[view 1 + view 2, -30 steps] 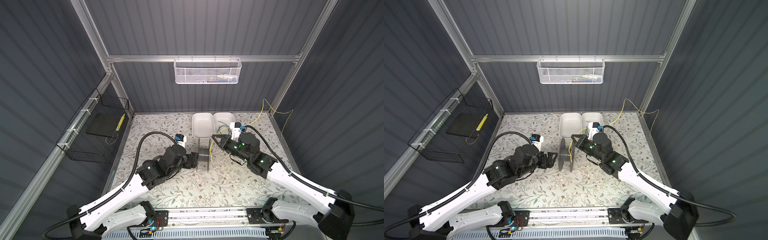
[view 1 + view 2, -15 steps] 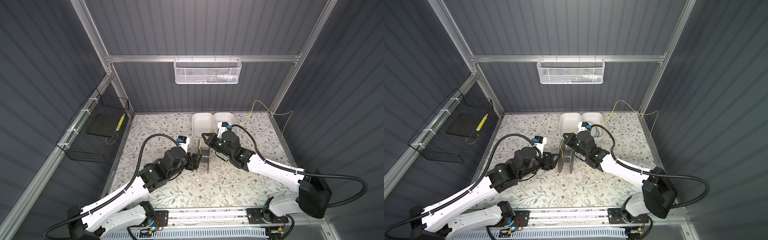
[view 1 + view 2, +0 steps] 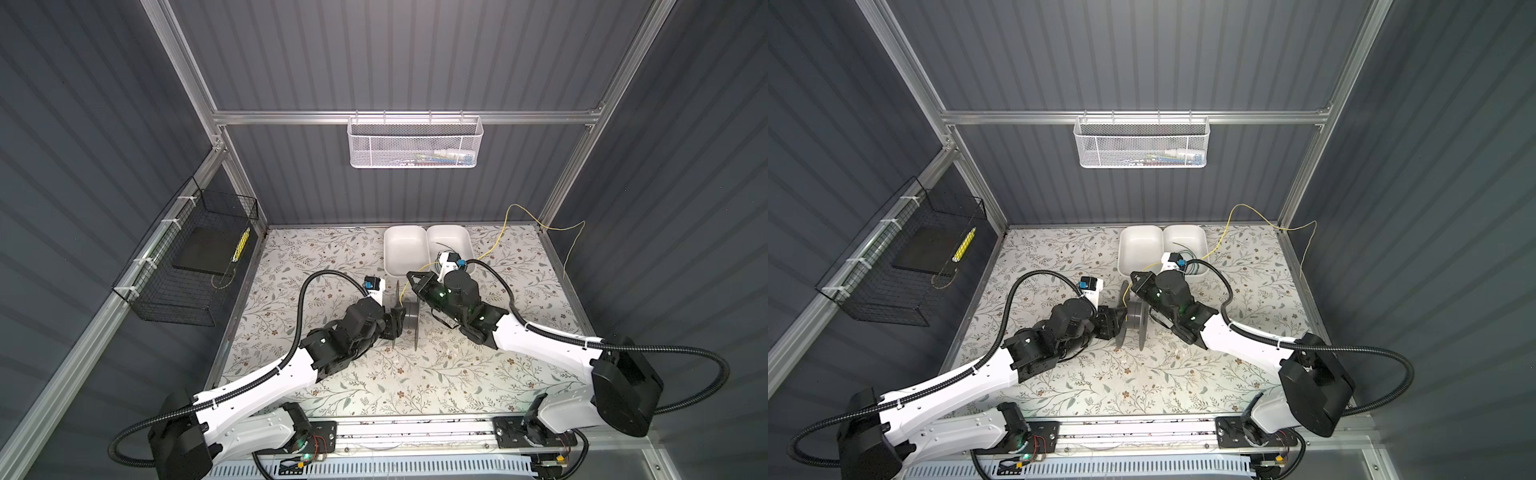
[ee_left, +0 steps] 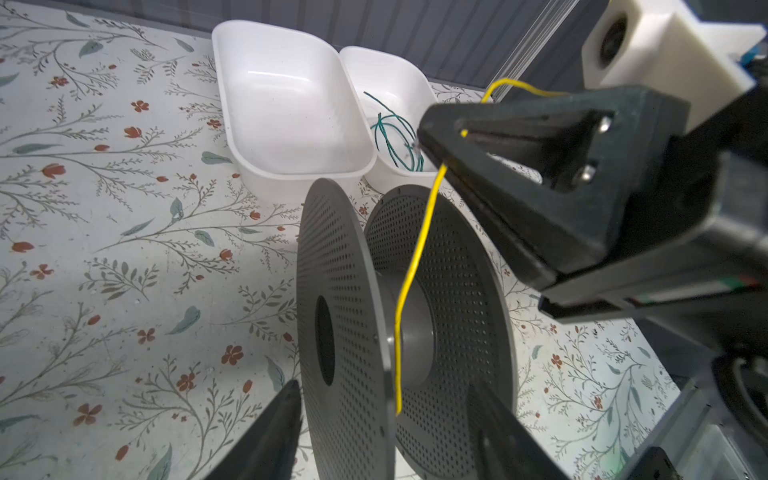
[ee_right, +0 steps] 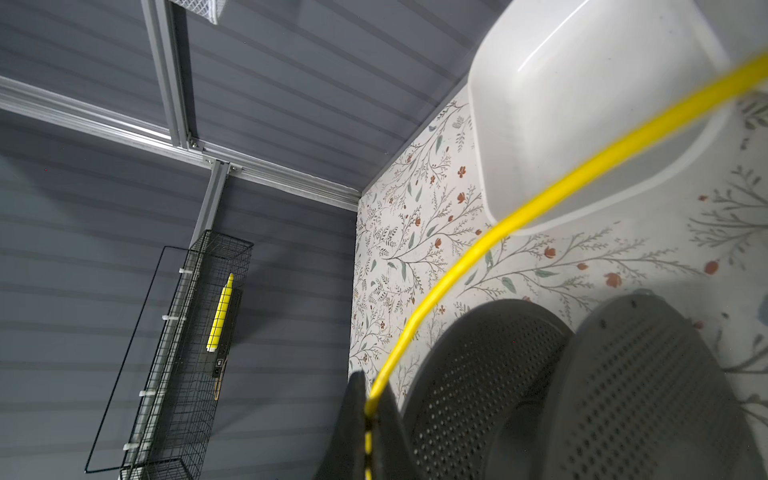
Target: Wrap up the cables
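A grey perforated spool (image 3: 410, 318) (image 3: 1134, 316) stands upright on its flanges mid-table. My left gripper (image 3: 396, 323) (image 4: 382, 384) is open, its fingers (image 4: 278, 432) either side of the spool's near flange; contact cannot be told. My right gripper (image 3: 409, 276) (image 5: 368, 399) hovers just above the spool, shut on the yellow cable (image 4: 419, 249) (image 5: 582, 168). That cable drops from the jaws over the hub between the flanges, its free end hanging loose. Its other length trails to the back right corner (image 3: 506, 216). The green cable (image 4: 390, 137) lies coiled in the right-hand white bin (image 3: 461, 239).
Two white bins sit side by side behind the spool, the left one (image 3: 405, 253) empty. A black wire basket (image 3: 187, 257) with a yellow marker hangs on the left wall. A white mesh basket (image 3: 415, 143) hangs on the back wall.
My right gripper carried the yellow cable leftward to above the spool and its arm swung round. The left gripper edged up to the spool and its jaws narrowed.
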